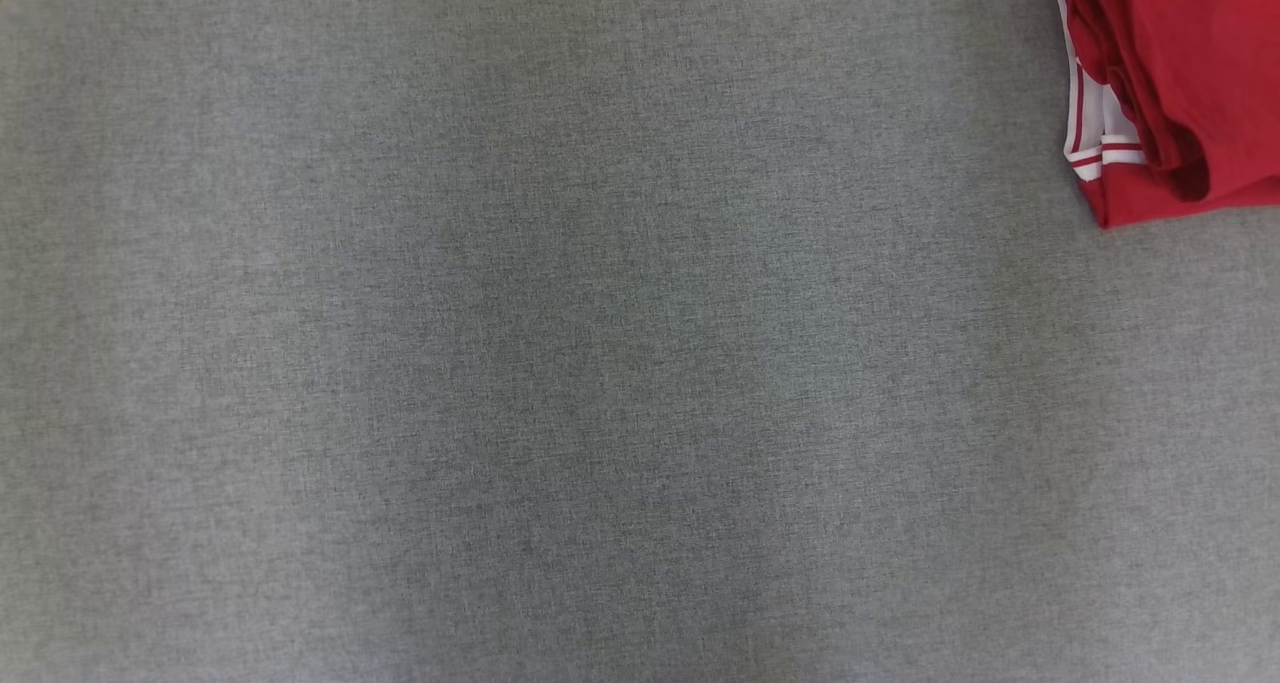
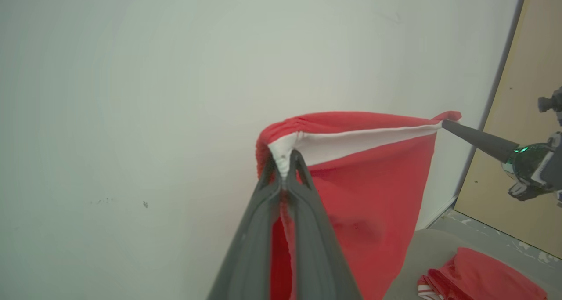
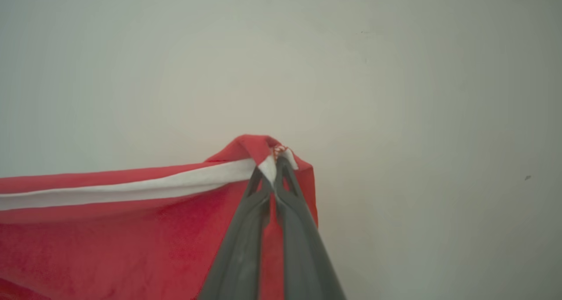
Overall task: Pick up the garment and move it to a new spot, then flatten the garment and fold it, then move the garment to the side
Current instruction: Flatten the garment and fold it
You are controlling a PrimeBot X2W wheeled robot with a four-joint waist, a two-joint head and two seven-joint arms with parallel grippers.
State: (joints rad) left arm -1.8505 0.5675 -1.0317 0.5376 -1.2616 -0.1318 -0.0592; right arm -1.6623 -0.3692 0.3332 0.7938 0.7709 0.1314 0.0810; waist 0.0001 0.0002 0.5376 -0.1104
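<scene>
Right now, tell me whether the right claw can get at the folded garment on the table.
Probably not yet: the right claw is shut on a corner of the held garment, stretched across to the left claw. The folded garment lies uncovered on the table, seemingly unblocked otherwise.

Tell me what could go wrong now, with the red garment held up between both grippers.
1. The left gripper and right gripper pinch only small bunches of the white band at the top corners of the garment; with the band pulled tight, a corner might slip from the jaws.
2. A pile of red clothes lies at the far right of the table; lowered there, the garment might land on it.
</scene>
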